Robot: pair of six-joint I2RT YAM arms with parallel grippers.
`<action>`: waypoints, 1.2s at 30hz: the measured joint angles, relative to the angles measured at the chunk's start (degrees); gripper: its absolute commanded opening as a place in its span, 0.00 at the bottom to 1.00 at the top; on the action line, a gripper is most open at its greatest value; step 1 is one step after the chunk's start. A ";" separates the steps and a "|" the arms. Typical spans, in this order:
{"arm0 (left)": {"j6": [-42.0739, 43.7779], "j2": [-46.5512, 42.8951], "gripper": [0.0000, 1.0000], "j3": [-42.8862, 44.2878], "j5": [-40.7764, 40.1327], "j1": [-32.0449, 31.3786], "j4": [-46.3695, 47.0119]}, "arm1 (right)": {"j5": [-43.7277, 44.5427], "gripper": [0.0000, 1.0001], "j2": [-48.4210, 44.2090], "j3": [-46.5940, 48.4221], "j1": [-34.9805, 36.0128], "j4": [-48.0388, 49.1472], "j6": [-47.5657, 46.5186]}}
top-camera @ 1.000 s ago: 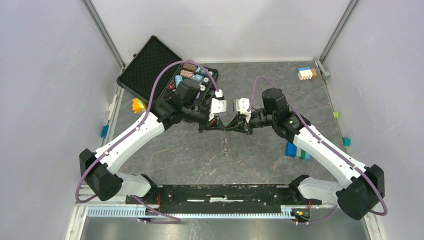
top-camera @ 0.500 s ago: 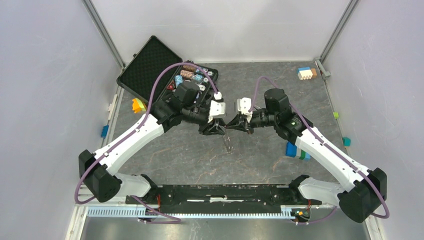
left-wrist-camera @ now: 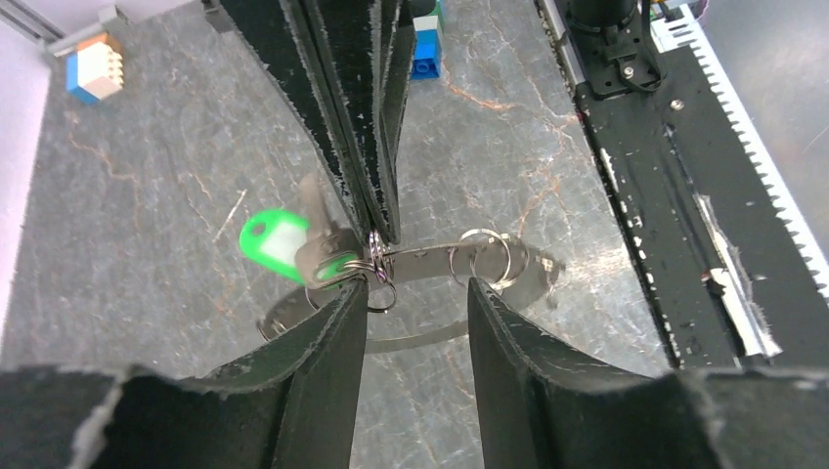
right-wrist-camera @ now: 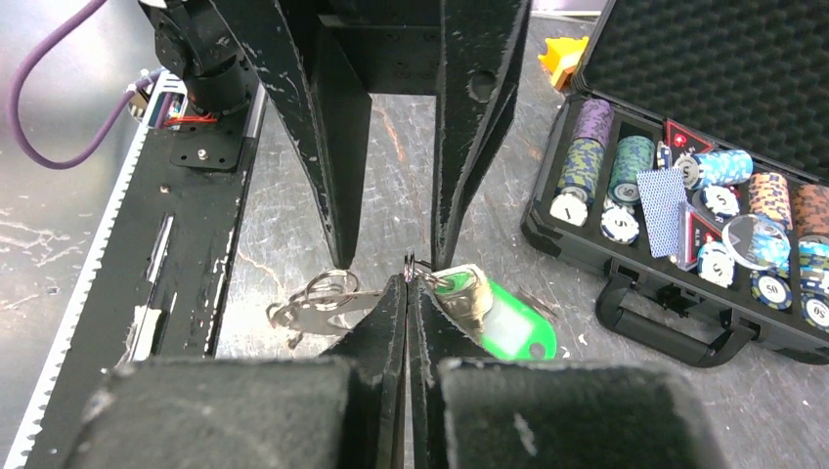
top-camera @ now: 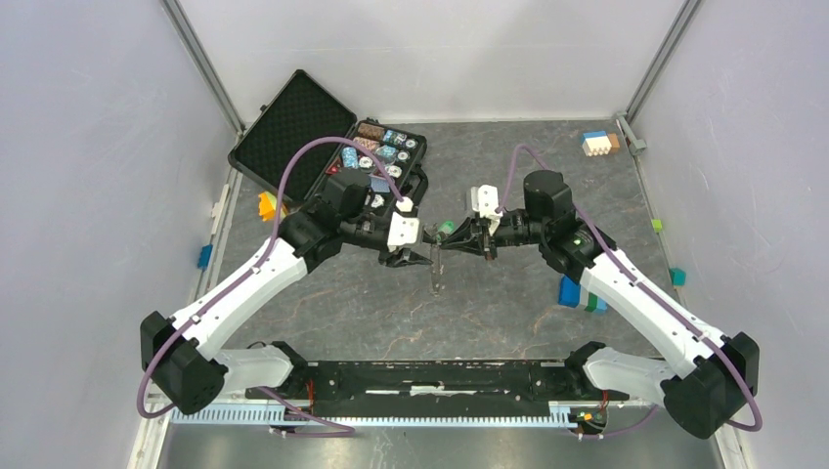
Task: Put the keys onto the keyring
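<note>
My right gripper [right-wrist-camera: 409,283] is shut on a thin metal keyring [right-wrist-camera: 409,262], held above the table centre [top-camera: 445,239]. From the ring hang a silver key [right-wrist-camera: 467,293] with a bright green tag [right-wrist-camera: 506,324] and a flat grey metal key [right-wrist-camera: 313,311] carrying small split rings. In the left wrist view the green tag [left-wrist-camera: 274,239] is left of the shut right fingers [left-wrist-camera: 376,210], and the flat key [left-wrist-camera: 430,264] runs right. My left gripper [left-wrist-camera: 418,285] is open and empty, its tips just under the ring [top-camera: 420,256].
An open black case [top-camera: 293,127] of poker chips [right-wrist-camera: 684,195] lies at the back left. Blue-green blocks [top-camera: 579,293] sit right of centre, an orange block [top-camera: 268,206] at the left, a wood-and-blue block [top-camera: 597,143] at the back right. The black base rail [top-camera: 440,376] runs along the near edge.
My left gripper has opened and stays close beside the right one. The right gripper keeps the ring, hardly moved; the green tag now shows from above.
</note>
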 measured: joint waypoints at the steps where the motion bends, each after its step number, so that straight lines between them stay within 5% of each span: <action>1: 1.75 -0.02 0.46 0.00 0.15 -0.02 -0.02 | -0.26 0.00 0.04 0.00 -0.11 0.50 0.39; 16: 7.91 0.96 0.20 -2.40 -1.16 -0.02 5.38 | -3.26 0.00 2.25 0.00 -1.01 4.22 5.31; 25: 2.01 0.13 0.40 -5.60 0.04 -0.02 11.06 | -2.95 0.00 2.25 -0.24 -1.38 4.72 5.40; 36: -1.40 -0.87 0.39 -5.42 -0.48 0.66 10.29 | -2.82 0.00 1.44 -1.70 -1.70 5.60 3.96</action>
